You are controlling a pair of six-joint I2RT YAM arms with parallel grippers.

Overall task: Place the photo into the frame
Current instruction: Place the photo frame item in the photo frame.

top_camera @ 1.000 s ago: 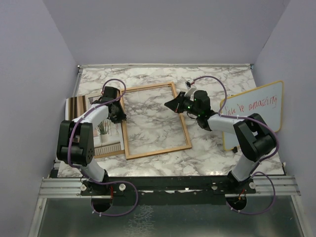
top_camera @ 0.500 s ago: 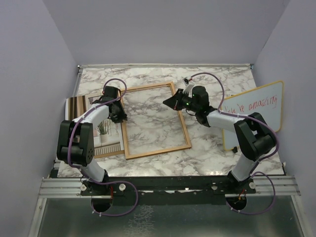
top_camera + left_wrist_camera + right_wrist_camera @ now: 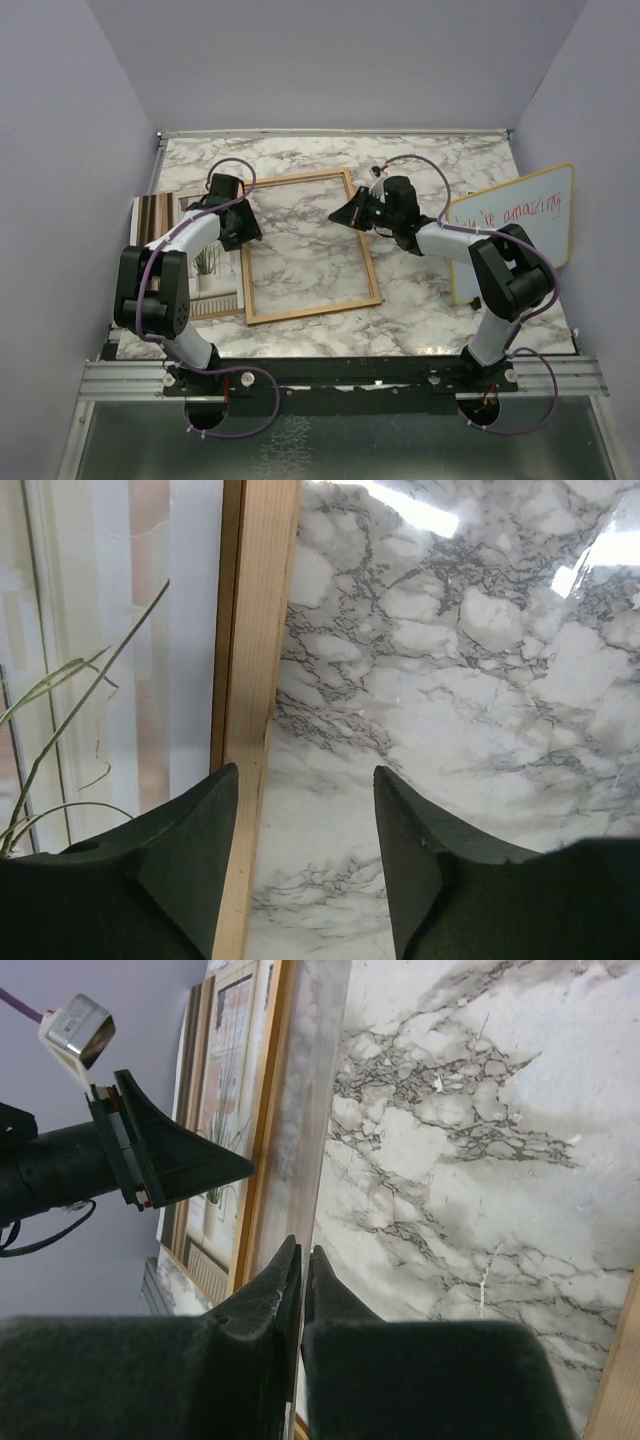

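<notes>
frame: thin wooden rim, marble table showing through it, flat at centre | photo: white border, curtains, grassy plant, at frame's 9 o'clock against the left rail | left claw: half open, empty, over rail at 10 o'clock | right claw: pinched shut, tip by 2 o'clock rail

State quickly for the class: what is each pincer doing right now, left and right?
Left pincer: open above the frame rim, holding nothing.
Right pincer: closed, a thin clear sheet between its fingers.
</notes>
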